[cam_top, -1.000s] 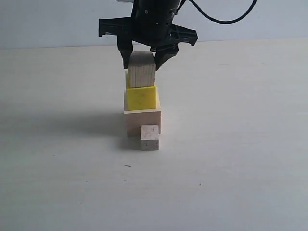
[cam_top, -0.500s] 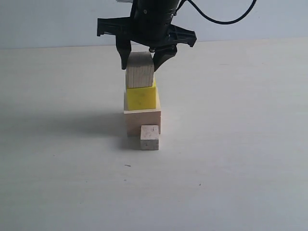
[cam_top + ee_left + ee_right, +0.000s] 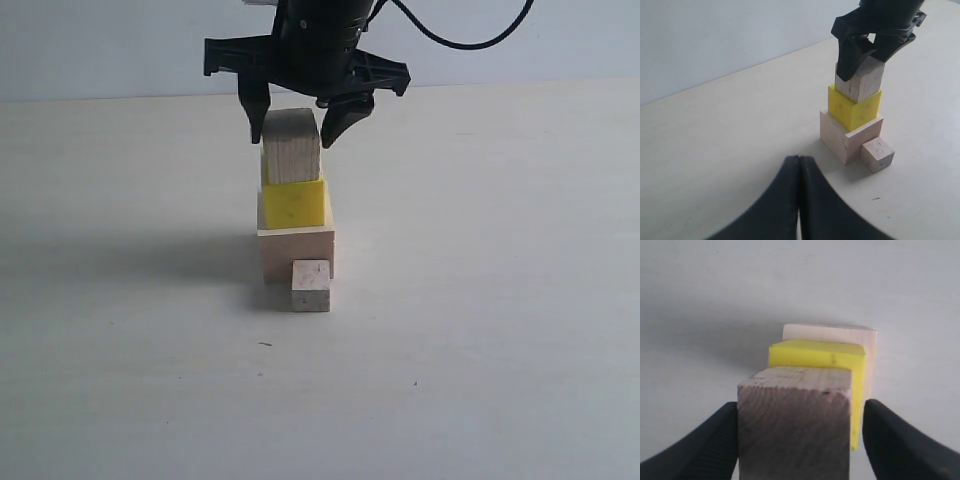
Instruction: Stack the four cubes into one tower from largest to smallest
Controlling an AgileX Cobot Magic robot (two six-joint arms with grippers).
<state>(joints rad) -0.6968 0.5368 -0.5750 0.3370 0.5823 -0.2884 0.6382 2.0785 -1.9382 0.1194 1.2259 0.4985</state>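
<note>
On top of the yellow cube (image 3: 293,205), the medium cube (image 3: 291,150) is being straddled by the spread jaws of the right gripper (image 3: 295,138). The tiny cube (image 3: 310,286) is lying straight below, at the large cube's (image 3: 275,255) foot.

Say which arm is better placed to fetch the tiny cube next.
Right, probably: the right end effector hangs open around the medium cube, just above the tiny cube beside the large cube; the left end effector is shut and farther off.

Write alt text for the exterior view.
The open right gripper straddles a medium wood cube that rests on a yellow cube, itself on a large wood cube. A tiny cube sits on the table in front of them.
</note>
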